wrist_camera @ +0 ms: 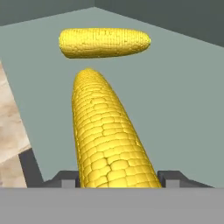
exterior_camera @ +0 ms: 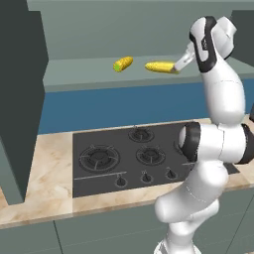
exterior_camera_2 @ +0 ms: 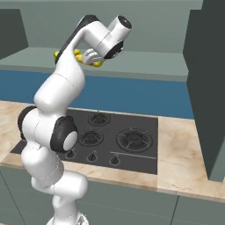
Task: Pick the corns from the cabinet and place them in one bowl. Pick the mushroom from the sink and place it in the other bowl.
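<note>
While the white arm reaches up over the black gas hob (exterior_camera: 134,156) set in the beige marble counter (exterior_camera: 44,173), its two-finger gripper (wrist_camera: 117,178) sits at the grey-green cabinet shelf (exterior_camera: 89,69) with a dark finger tip on either side of the near yellow corn cob (wrist_camera: 109,135). The tips flank the cob's thick end closely, but I cannot tell whether they are clamped on it or only around it. Just beyond, lying crosswise and apart from the first, is the second yellow corn cob (wrist_camera: 105,42), its green end turned toward the room in the left base view. To my eye the grasp is the step in hand; a firm squeeze, then a straight lift clear of the shelf before pulling back, should avoid nudging the far cob.
</note>
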{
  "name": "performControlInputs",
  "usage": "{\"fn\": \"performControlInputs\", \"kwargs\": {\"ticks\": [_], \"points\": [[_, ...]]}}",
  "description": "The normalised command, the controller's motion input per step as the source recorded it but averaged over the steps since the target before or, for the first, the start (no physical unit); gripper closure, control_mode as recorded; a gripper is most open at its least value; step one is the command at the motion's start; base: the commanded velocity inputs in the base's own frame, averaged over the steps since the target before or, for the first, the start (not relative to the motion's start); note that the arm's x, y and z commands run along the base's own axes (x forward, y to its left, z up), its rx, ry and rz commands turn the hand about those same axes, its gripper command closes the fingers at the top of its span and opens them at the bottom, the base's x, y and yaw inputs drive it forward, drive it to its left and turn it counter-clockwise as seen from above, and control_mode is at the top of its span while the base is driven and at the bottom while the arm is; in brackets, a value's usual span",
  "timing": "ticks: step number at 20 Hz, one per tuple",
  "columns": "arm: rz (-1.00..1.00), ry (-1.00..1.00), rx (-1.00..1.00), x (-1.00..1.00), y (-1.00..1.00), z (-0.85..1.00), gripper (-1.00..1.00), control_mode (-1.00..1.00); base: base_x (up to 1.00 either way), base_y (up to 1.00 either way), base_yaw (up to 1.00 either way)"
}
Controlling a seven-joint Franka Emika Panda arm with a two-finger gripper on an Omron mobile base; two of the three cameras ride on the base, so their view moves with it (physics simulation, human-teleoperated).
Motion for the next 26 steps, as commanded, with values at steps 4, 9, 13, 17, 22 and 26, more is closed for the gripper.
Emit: {"fn": "performControlInputs", "kwargs": {"ticks": [4,9,13,17,22,26], "points": [[-0.05,-0.11,0.0,-0.64,0.12,-0.03,1.0,-1.0,0.0,0.0,0.0],[-0.13,-0.02,-0.05,-0.6,0.05,0.08,1.0,-1.0,0.0,0.0,0.0],[-0.12,0.02,0.0,-0.56,0.01,0.2,1.0,-1.0,0.0,0.0,0.0],[-0.13,0.02,0.0,-0.59,0.01,0.19,1.0,-1.0,0.0,0.0,0.0],[-0.14,0.01,0.0,-0.62,0.02,0.09,1.0,-1.0,0.0,0.0,0.0],[-0.17,0.03,-0.03,-0.6,0.06,0.0,1.0,-1.0,0.0,0.0,0.0]]}}
